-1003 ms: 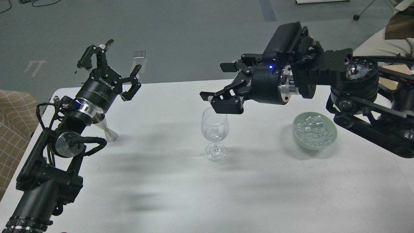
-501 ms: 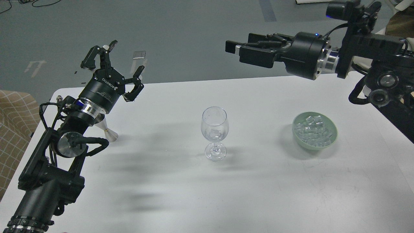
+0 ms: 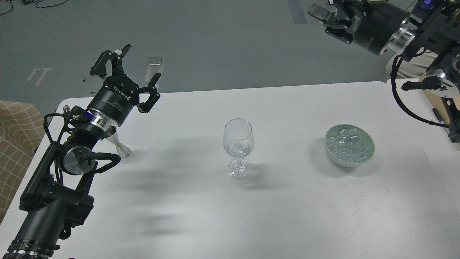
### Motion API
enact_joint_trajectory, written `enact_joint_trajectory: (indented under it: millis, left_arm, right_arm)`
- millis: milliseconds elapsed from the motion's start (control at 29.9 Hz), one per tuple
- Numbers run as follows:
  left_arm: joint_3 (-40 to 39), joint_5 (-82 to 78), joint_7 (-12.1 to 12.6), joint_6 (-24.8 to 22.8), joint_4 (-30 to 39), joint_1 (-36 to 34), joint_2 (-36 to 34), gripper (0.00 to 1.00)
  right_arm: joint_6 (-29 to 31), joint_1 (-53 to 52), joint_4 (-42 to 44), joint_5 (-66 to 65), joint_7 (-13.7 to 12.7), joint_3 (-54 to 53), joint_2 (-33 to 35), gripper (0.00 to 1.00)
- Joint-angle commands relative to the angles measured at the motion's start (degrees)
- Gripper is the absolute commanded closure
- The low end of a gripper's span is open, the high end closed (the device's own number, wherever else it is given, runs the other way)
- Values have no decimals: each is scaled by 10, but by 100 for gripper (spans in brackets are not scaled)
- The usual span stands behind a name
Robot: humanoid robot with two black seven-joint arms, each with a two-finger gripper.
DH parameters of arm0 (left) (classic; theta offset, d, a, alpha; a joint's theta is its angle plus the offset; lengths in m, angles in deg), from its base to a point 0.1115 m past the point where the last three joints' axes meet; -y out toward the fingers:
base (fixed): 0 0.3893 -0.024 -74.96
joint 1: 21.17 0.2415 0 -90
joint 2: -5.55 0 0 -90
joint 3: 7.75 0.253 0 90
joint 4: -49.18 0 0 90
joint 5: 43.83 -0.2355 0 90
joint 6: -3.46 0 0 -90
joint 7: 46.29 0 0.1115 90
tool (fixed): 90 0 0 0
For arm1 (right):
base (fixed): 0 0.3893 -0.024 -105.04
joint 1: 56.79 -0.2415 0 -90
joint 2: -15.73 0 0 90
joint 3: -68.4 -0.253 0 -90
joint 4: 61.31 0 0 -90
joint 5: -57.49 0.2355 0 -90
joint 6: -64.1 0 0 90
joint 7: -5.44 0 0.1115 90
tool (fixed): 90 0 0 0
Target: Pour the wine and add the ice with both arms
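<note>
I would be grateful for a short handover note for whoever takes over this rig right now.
Left gripper: open, empty, raised over the table's left end.
Right gripper: raised at top right, beyond the table's far edge; open or shut not clear.
Wine glass: upright at table centre, one ice cube inside; any liquid is too faint to confirm.
Green bowl: right of the glass, heaped with ice.
Done: at least one cube added.
Left: check the wine; add more ice if wanted.
</note>
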Motion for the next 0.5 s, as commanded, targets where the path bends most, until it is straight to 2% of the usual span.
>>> enact_joint_trajectory:
  millis: [0,167,468]
  left_arm:
    - [-2,0,-2,-15,0,3,0,2]
    - [-1,0,-2,-16,0,3,1,2]
    - [-4,4,-2,-16,-2,0,0,2]
  right_arm:
    - [0,6,35,68,-1,-11,-22,1]
    - [0,6,64,172,-5,-11,-53,1]
    - [0,2,124,203,-38,-16,-122,1]
